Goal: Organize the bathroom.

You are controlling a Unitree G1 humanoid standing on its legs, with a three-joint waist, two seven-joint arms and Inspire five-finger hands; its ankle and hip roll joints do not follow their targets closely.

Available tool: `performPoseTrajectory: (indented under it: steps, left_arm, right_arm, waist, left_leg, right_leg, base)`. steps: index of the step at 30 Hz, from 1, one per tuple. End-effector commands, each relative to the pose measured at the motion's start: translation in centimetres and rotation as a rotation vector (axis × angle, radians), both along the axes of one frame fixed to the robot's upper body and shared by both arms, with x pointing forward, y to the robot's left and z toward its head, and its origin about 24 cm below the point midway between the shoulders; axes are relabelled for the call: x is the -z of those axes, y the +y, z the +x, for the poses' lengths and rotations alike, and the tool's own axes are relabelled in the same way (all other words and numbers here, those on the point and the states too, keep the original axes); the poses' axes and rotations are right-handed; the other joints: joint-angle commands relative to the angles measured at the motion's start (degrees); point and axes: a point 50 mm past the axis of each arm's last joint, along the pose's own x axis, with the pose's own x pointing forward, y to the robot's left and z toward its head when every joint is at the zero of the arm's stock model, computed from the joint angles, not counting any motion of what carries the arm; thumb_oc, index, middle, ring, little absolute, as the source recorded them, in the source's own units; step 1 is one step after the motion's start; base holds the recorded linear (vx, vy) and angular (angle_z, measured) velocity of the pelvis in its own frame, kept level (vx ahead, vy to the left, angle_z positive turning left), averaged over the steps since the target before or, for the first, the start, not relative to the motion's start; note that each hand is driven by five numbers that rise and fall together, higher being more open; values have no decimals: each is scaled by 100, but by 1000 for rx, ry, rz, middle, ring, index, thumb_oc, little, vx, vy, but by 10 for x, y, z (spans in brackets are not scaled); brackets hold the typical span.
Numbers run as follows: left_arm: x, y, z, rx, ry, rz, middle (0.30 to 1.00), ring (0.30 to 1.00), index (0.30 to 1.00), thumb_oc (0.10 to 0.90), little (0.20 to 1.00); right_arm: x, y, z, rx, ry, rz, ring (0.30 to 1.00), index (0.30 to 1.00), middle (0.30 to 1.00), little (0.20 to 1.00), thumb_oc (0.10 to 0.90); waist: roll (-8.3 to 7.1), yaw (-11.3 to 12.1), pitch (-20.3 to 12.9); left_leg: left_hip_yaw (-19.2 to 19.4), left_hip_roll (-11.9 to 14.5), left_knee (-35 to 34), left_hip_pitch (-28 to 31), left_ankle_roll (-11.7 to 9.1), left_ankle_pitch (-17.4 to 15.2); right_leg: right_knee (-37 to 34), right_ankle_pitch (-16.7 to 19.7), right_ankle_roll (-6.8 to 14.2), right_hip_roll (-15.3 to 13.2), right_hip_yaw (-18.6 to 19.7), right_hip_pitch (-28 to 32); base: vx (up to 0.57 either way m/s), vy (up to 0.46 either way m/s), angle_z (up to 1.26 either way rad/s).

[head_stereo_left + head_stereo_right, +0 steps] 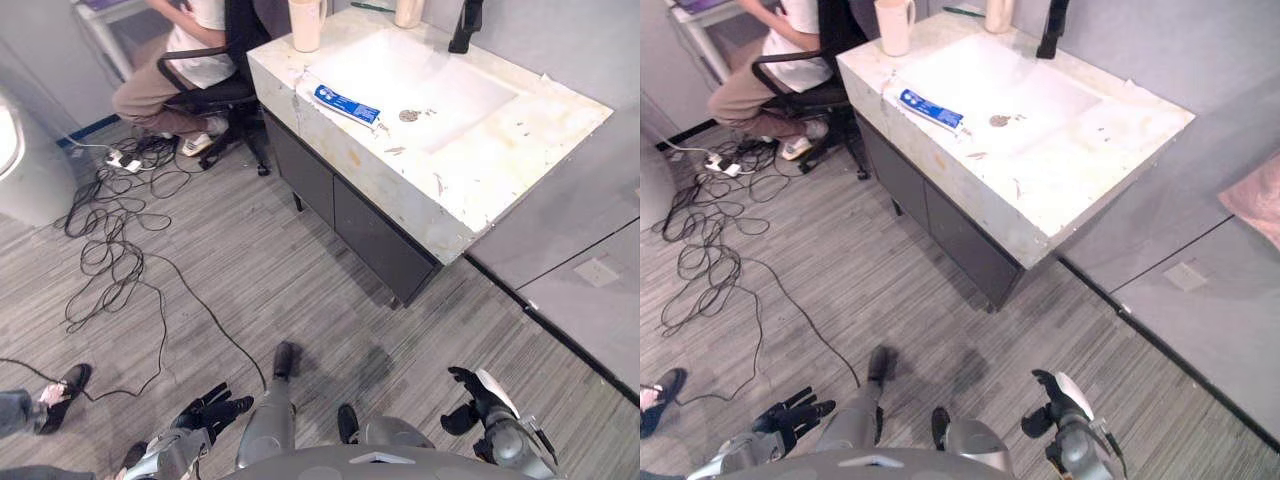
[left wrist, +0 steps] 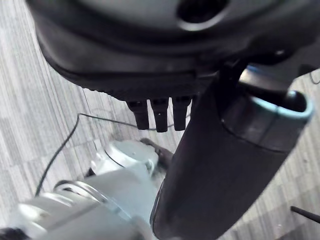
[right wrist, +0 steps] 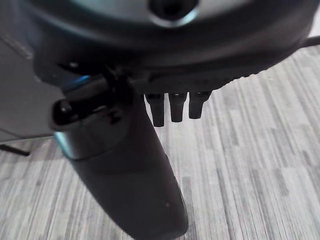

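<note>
Nothing looked tidied yet: the toothpaste tube [image 1: 347, 104] lay loose on the sink counter [image 1: 500, 160] near the cup [image 1: 305, 24]. The left hand [image 1: 212, 411] and right hand [image 1: 478, 397] hung empty over the floor, fingers relaxed, well apart from the counter.

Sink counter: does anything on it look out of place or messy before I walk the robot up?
Yes. A blue toothpaste tube lies flat at the basin's left edge, not stood in the cup at the counter's corner. A small dark clump sits in the basin. Both hands hang low, empty.
</note>
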Motion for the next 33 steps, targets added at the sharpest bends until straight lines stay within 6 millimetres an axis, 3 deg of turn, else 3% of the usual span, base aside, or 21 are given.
performPoseTrajectory:
  steps: [1, 5, 8, 11, 12, 14, 16, 18, 19, 20, 21, 22, 23, 24, 25, 26, 27, 28, 29, 31, 33]
  left_arm:
    - [-7, 19, -12, 37, -11, 89, 900, 900, 900, 800, 900]
    - [-8, 23, -9, 25, 2, 90, 900, 900, 900, 800, 900]
    - [-9, 27, -13, 14, 16, 98, 900, 900, 900, 800, 900]
    - [-8, 32, -27, -62, 42, 100, 900, 900, 900, 800, 900]
    - [-7, 34, -35, -84, 53, 108, 900, 900, 900, 800, 900]
    - [-9, 38, -43, -103, 53, 133, 900, 900, 900, 800, 900]
    - [-12, 44, -40, -89, 35, 155, 900, 900, 900, 800, 900]
    - [-16, 47, -33, -94, 7, 165, 900, 900, 900, 800, 900]
    - [-18, 48, -26, -93, -15, 157, 900, 900, 900, 800, 900]
    - [-21, 46, -16, -65, -41, 143, 900, 900, 900, 800, 900]
    - [-21, 46, -16, -65, -41, 143, 900, 900, 900, 800, 900]
    - [-19, 39, -15, -67, -64, 102, 900, 900, 900, 800, 900]
    - [-19, 39, -15, -67, -64, 102, 900, 900, 900, 800, 900]
    - [-18, 35, -17, -53, -64, 82, 900, 900, 900, 800, 900]
    - [-14, 29, -25, -47, -51, 62, 900, 900, 900, 800, 900]
    - [-14, 29, -25, -47, -51, 62, 900, 900, 900, 800, 900]
    - [-11, 27, -31, -50, -43, 51, 900, 900, 900, 800, 900]
    - [-11, 27, -31, -50, -43, 51, 900, 900, 900, 800, 900]
    - [-10, 26, -34, -52, -37, 46, 900, 900, 900, 800, 900]
    - [-8, 26, -41, -45, -22, 51, 900, 900, 900, 800, 900]
    - [-7, 26, -43, -40, -20, 54, 900, 900, 900, 800, 900]
  right_arm:
    - [-18, -6, 12, 18, -139, 3, 900, 900, 900, 900, 800]
    - [-18, -6, 9, 21, -137, -2, 900, 900, 900, 900, 800]
    - [-19, -5, 10, -1, -127, -12, 900, 900, 900, 900, 800]
    - [-20, -4, 17, -79, -113, -32, 900, 900, 900, 900, 800]
    - [-20, -3, 21, -101, -112, -35, 900, 900, 900, 900, 800]
    - [-21, 0, 27, -116, -119, -23, 900, 900, 900, 900, 800]
    - [-23, 0, 28, -104, -134, -10, 900, 900, 900, 900, 800]
    - [-25, 0, 32, -120, -137, -11, 900, 900, 900, 900, 800]
    - [-28, 0, 35, -129, -137, -15, 900, 900, 900, 900, 800]
    - [-30, -4, 35, -123, -133, -19, 900, 900, 900, 900, 800]
    - [-30, -4, 35, -123, -133, -19, 900, 900, 900, 900, 800]
    - [-32, -8, 34, -129, -117, -45, 900, 900, 900, 900, 800]
    - [-32, -8, 34, -129, -117, -45, 900, 900, 900, 900, 800]
    - [-33, -11, 34, -127, -111, -57, 900, 900, 900, 900, 800]
    - [-34, -15, 34, -117, -114, -60, 900, 900, 900, 900, 800]
    - [-34, -15, 34, -117, -114, -60, 900, 900, 900, 900, 800]
    - [-33, -16, 34, -118, -112, -65, 900, 900, 900, 900, 800]
    - [-33, -16, 34, -118, -112, -65, 900, 900, 900, 900, 800]
    - [-32, -17, 32, -121, -108, -67, 900, 900, 900, 900, 800]
    - [-27, -21, 20, -109, -85, -67, 900, 900, 900, 900, 800]
    - [-24, -23, 14, -99, -72, -68, 900, 900, 900, 900, 800]
  waist:
    - [-54, 65, 79]
    - [-8, -34, 74]
    - [26, 10, 62]
    - [112, 208, 82]
    - [95, 353, 110]
    - [28, 444, 147]
    - [-76, 408, 231]
    - [-104, 416, 305]
    - [-103, 409, 320]
    - [-154, 402, 307]
    - [-154, 402, 307]
    - [-211, 427, 328]
    - [-211, 427, 328]
    - [-198, 485, 351]
    - [-190, 496, 281]
    - [-190, 496, 281]
    - [-154, 479, 204]
    - [-154, 479, 204]
    - [-117, 461, 135]
    - [-11, 445, -63]
    - [23, 456, -99]
  left_leg:
    - [455, 117, 843, 444, -74, -357]
    - [760, -178, 1260, 422, 68, -758]
    - [832, -273, 1175, 579, 138, -805]
    - [1416, -199, 853, 903, 204, -854]
    - [1770, -165, 805, 1015, 220, -912]
    - [2276, -100, 719, 1180, 186, -983]
    - [2393, -160, 828, 1175, 156, -1126]
    - [2506, -126, 1052, 1052, 171, -1167]
    - [2468, -106, 1228, 932, 141, -1183]
    - [2397, -101, 1829, 681, 47, -1148]
    - [2397, -101, 1829, 681, 47, -1148]
    - [2085, -148, 2827, 258, -92, -785]
    - [2085, -148, 2827, 258, -92, -785]
    - [1869, -66, 3036, 140, -114, -676]
    - [1727, 167, 2671, 256, -89, -505]
    - [1727, 167, 2671, 256, -89, -505]
    - [1684, 428, 2219, 477, -102, -390]
    - [1684, 428, 2219, 477, -102, -390]
    - [1636, 675, 1778, 673, -154, -235]
    - [1342, 1357, 665, 1018, -419, 398]
    - [1179, 1551, 363, 1063, -518, 596]
  right_leg:
    - [624, -222, 753, -757, -33, -609]
    - [907, -193, 907, -1092, -124, -818]
    - [947, -24, 1054, -1331, -279, -999]
    - [1026, 277, 1155, -1808, -1144, -1103]
    - [1059, 334, 1192, -1926, -1687, -1070]
    - [784, 326, 1217, -1767, -2283, -1113]
    - [506, 552, 1241, -1645, -2360, -1319]
    - [604, 555, 1172, -1634, -2446, -1405]
    - [621, 484, 1116, -1555, -2364, -1378]
    - [523, 431, 1004, -1543, -2372, -1268]
    - [523, 431, 1004, -1543, -2372, -1268]
    - [505, 405, 858, -1563, -2331, -1211]
    - [505, 405, 858, -1563, -2331, -1211]
    - [554, 358, 797, -1554, -2276, -1163]
    - [586, 315, 756, -1589, -2229, -1148]
    - [586, 315, 756, -1589, -2229, -1148]
    - [642, 248, 750, -1605, -2193, -1171]
    - [642, 248, 750, -1605, -2193, -1171]
    - [702, 180, 760, -1609, -2154, -1201]
    - [883, 0, 823, -1658, -1963, -1267]
    - [938, -60, 887, -1768, -1792, -1261]
  base:
    - [131, 260, -85]
    - [79, 282, -51]
    - [34, 264, -80]
    - [32, 229, -109]
    - [27, 110, -178]
    - [9, -33, -192]
    - [-12, -119, -133]
    - [-60, -107, -31]
    - [-85, -129, 35]
    - [-56, -90, 30]
    - [-26, -54, 24]
    - [-5, -5, 9]
    - [15, 61, 5]
    - [73, 193, -12]
    - [73, 193, -12]
    - [104, 255, -20]
    - [51, 128, -13]
    - [95, 253, -32]
    - [118, 340, -26]
    - [181, 496, -19]
    - [148, 396, 17]
